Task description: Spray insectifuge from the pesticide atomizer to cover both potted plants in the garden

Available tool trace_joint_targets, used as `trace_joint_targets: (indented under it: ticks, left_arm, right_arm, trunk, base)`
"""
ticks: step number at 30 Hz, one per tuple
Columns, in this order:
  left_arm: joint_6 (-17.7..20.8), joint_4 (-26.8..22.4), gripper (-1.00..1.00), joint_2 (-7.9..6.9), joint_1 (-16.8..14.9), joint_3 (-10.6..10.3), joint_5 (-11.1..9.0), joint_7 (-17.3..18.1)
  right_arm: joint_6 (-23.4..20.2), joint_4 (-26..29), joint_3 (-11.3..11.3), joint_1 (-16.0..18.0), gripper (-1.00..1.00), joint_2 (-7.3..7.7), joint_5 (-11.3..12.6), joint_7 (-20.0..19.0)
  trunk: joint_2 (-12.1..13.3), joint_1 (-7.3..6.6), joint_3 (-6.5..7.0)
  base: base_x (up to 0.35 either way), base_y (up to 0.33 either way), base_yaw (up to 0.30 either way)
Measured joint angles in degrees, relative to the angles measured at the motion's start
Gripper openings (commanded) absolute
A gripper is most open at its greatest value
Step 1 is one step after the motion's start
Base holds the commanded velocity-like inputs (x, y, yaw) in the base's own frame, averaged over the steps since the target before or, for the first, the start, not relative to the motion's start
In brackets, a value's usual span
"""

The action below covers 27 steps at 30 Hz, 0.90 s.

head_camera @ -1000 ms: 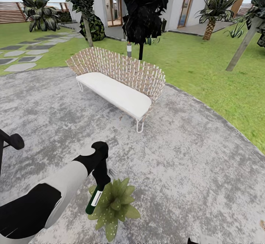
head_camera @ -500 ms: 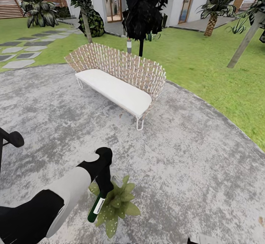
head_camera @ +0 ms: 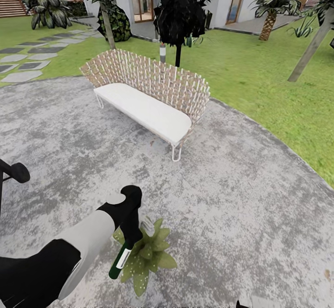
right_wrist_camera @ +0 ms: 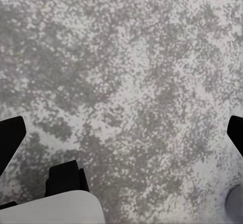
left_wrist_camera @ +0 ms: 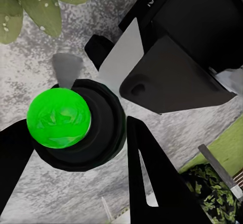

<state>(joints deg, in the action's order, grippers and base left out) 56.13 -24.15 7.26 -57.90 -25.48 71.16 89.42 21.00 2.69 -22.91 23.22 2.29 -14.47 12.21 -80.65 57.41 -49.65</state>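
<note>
My left gripper (head_camera: 129, 239) is shut on the atomizer (head_camera: 118, 260), a slim dark green bottle with a white label here. It hangs tilted against the left side of a potted plant (head_camera: 149, 253), a low rosette of speckled green leaves on the grey stone patio (head_camera: 241, 196). In the left wrist view the bottle's bright green round end (left_wrist_camera: 58, 120) sits in a dark ring between the black fingers (left_wrist_camera: 152, 178), with speckled leaves (left_wrist_camera: 40, 1) beside it. My right gripper (right_wrist_camera: 121, 135) is open over bare stone. The second potted plant is out of view.
A wicker bench with a white cushion (head_camera: 148, 104) stands at the patio's far edge ahead. Behind it are a grey bollard lamp (head_camera: 162, 53) and a dark tree trunk (head_camera: 177, 60). Lawn (head_camera: 264, 80) rings the patio, and stepping stones (head_camera: 28, 62) lead off far left.
The head view has shifted slightly. My left arm with the bottle has edged a little right and lower beside the plant.
</note>
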Motion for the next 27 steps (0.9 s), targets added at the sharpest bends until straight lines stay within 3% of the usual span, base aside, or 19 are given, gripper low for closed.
trace_joint_targets:
  ticks: [4,17,19,22,27]
  left_arm:
    - [0.04,-0.18,-1.0,0.47,0.0,0.21,0.09,0.0]
    - [0.63,-0.23,-1.0,-0.09,-0.98,0.23,1.47,0.0]
    - [0.66,-0.23,-1.0,-0.09,-1.32,0.28,1.48,0.0]
    - [0.67,-0.23,-1.0,-0.06,-1.49,0.31,1.51,-0.01]
    - [0.6,-0.23,-1.0,-0.12,-1.22,0.47,1.48,0.0]
  right_arm:
    - [-0.04,-0.05,-0.01,0.02,1.0,0.0,-0.03,-0.04]
    - [-0.03,-0.63,0.0,-0.03,1.0,-0.2,-0.2,-0.02]
    - [-0.01,-0.88,0.01,-0.05,1.0,-0.21,-1.08,-0.04]
    - [0.0,-1.07,0.03,-0.04,1.0,-0.31,-4.28,-0.06]
    - [0.0,-1.07,0.0,-0.06,1.0,-0.3,-5.34,-0.04]
  trunk:
    - [0.0,0.0,-0.37]
    - [0.0,0.0,-1.01]
    - [0.0,0.0,-1.01]
    - [0.0,0.0,-1.01]
    - [0.0,-0.02,-1.01]
  base:
    - [0.0,0.0,0.0]
    - [0.0,0.0,0.0]
    - [0.0,0.0,0.0]
    - [0.0,0.0,0.0]
    - [0.074,0.0,0.0]
